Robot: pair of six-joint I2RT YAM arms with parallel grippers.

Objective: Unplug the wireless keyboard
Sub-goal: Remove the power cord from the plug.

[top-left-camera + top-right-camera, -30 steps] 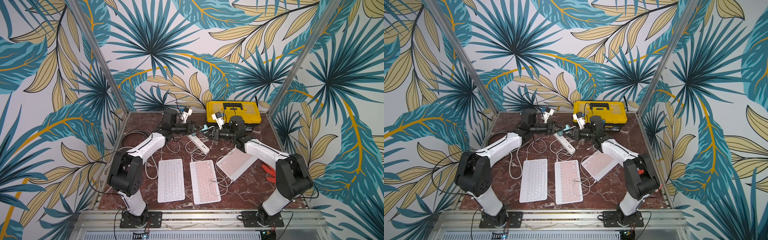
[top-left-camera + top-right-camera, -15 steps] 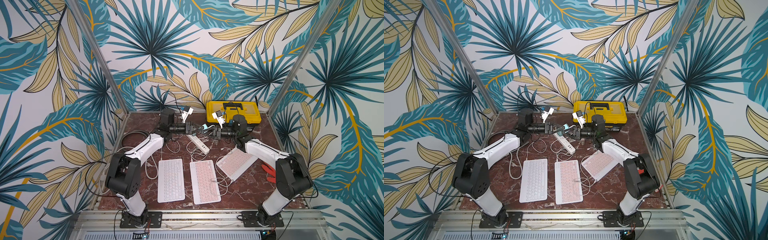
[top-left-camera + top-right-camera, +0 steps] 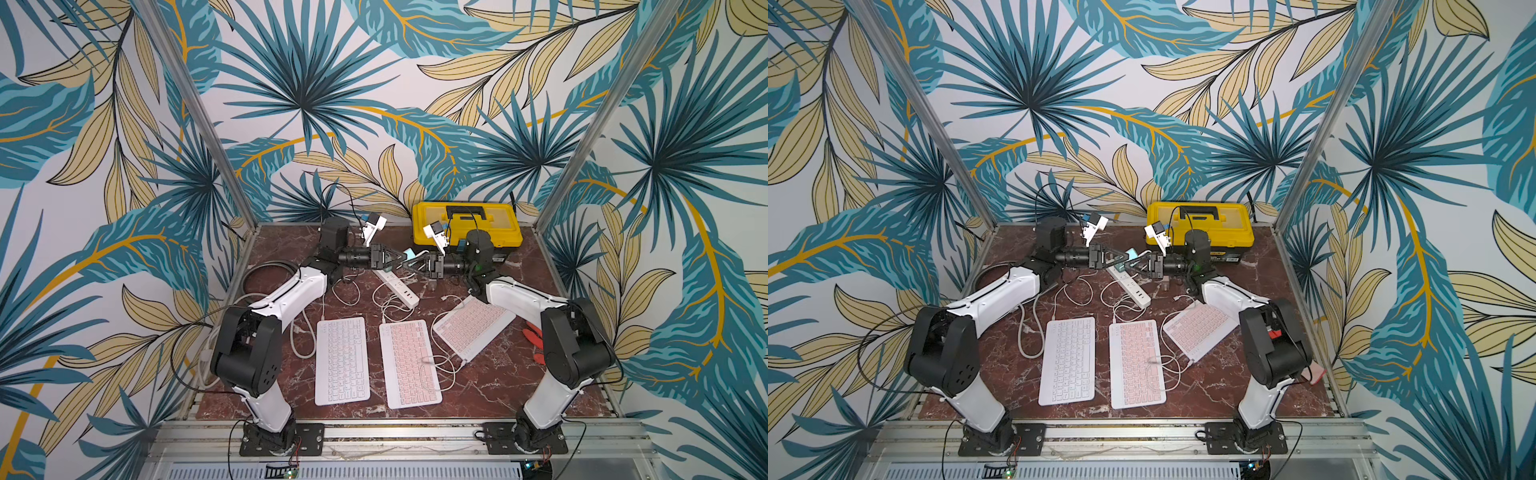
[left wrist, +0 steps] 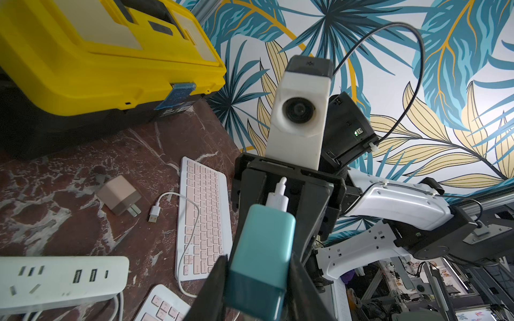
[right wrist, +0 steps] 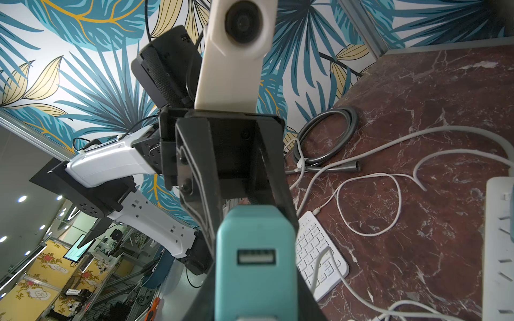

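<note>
At the front edge, a ribbed aluminium base rail (image 3: 395,432) carries both arm mounts. Behind it lies a dark red marble-patterned tabletop (image 3: 498,386), veined white. Nearest on it, a white compact keyboard (image 3: 341,359) and a pink-keyed compact keyboard (image 3: 405,374) lie side by side, square to the rail. A second pink-keyed keyboard (image 3: 473,326) sits angled just to their right. Thin white cables (image 3: 446,365) loop over and between all three; which keyboard's lead rises to the grippers cannot be traced. A red-handled item (image 3: 534,336) lies at the right edge, partly hidden by the arm. Mid-table, a white multi-socket power strip (image 3: 397,284) lies diagonally, with a small beige wall charger (image 4: 119,198) loose beside it. Above the strip the arms meet. The left gripper (image 4: 257,278) is clamped on the sides of a teal rectangular charging adapter (image 4: 262,239), held clear of the surface. The right gripper (image 5: 256,283) pinches the same adapter from the opposite end, where a white USB plug (image 4: 277,198) is seated. A coiled grey hose (image 5: 354,125) rests at the left rear. A yellow plastic toolbox (image 3: 498,226) with a black handle stands against the back wall. The enclosure walls (image 3: 311,104) carry teal and tan palm-leaf paper between slanting aluminium corner posts (image 3: 199,112).
</note>
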